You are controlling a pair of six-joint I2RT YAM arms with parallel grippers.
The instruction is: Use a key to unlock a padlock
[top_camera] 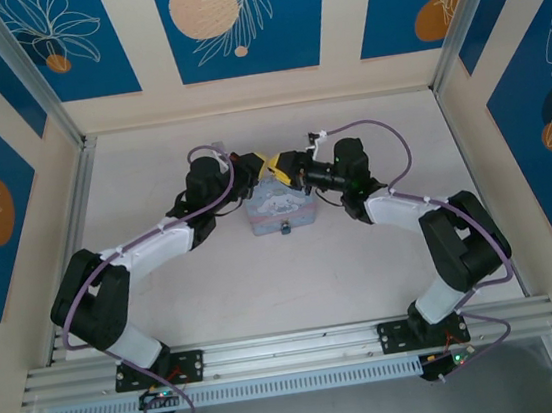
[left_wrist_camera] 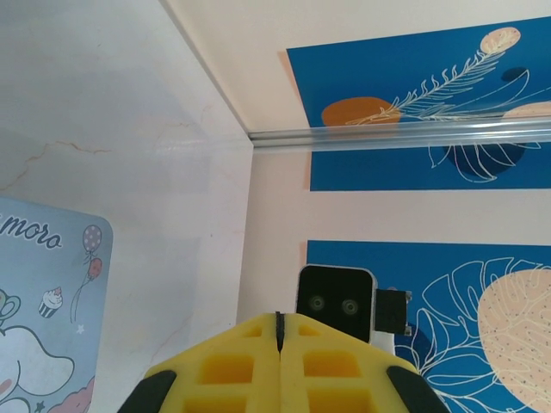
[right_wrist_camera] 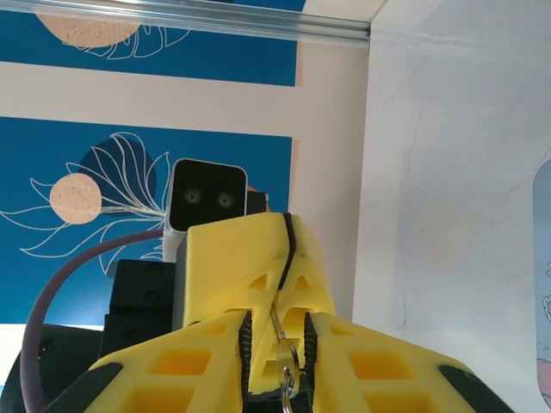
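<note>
Right wrist view, Dana: who has the key [right_wrist_camera: 277,340] at this moment?

Dana: I'd say the left gripper [left_wrist_camera: 278,335]. Its yellow fingers are pressed flat together. The thin shaft seems to come straight out of their seam, with the ring end pointing into the right gripper [right_wrist_camera: 278,331]. That one is only narrowly open, with a ribbed pad on either side of the key and a sliver of gap each way, so it isn't biting. All of this hangs over the far side of the tin [top_camera: 278,206].

Sam: And the padlock [top_camera: 285,231]?

Dana: On the top external view it's a small dark thing at the tin's near edge, well apart from both grippers. It's too small to tell which way the keyhole faces.

Sam: So what worries you?

Dana: The handover. The key is thin and slick. If the left fingers let go before the right pads have closed, it drops onto the tin's lid or skids off to the tabletop [top_camera: 141,173] beside the tin, where flat metal is hard to pick up. If the right gripper closes on the loose ring instead of the shaft, the key can swing and won't hold an angle for the keyhole. If both clamp while slightly out of line, the shaft may twist in the grasp. I also can't tell whether the padlock is fixed to the tin. If it's loose, a key pushed at it could just shove it along the tin's edge.
</note>
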